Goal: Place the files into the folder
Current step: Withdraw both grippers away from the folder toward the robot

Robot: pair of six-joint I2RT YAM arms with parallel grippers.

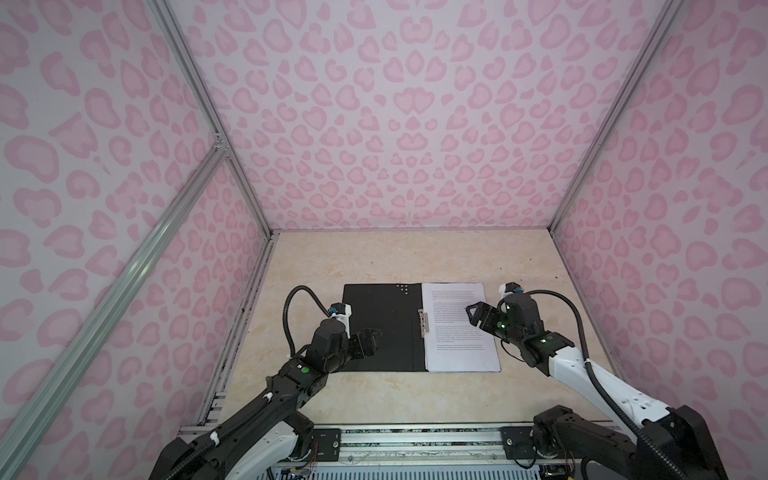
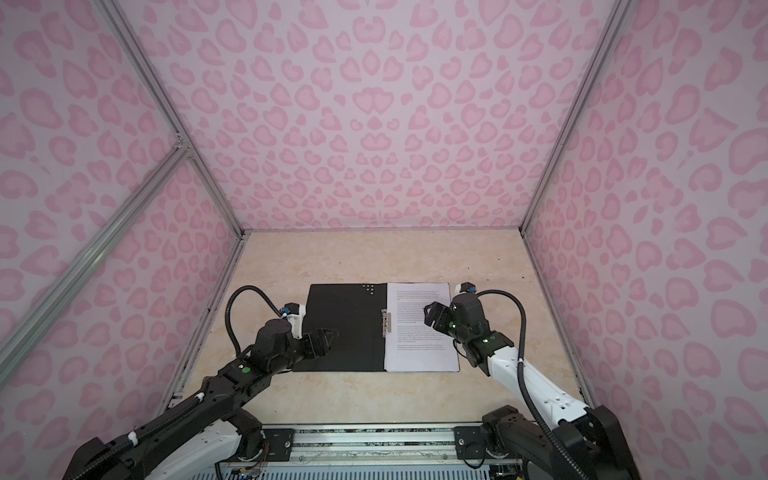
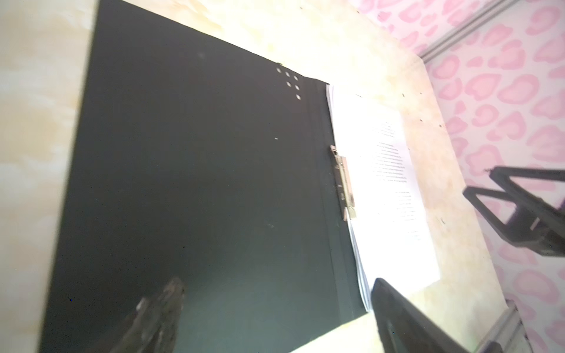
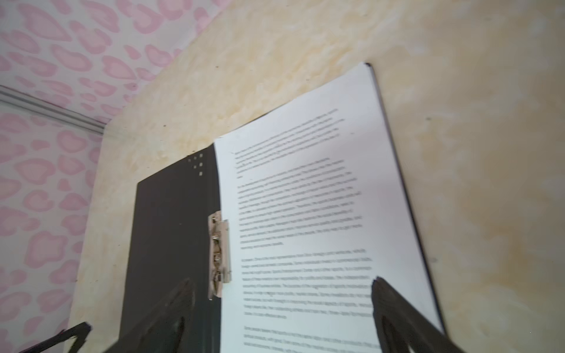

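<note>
The black folder lies open and flat on the table. The files, a stack of white printed sheets, lie on its right half. Their left edge sits by the metal clip at the spine. My left gripper hovers open above the bare left cover, holding nothing. My right gripper hangs open over the files, its jaws spanning the clip side and the sheet, with nothing between them.
The beige marbled table is boxed in by pink patterned walls on three sides, with aluminium frame posts at the corners. A metal rail with both arm bases runs along the front edge.
</note>
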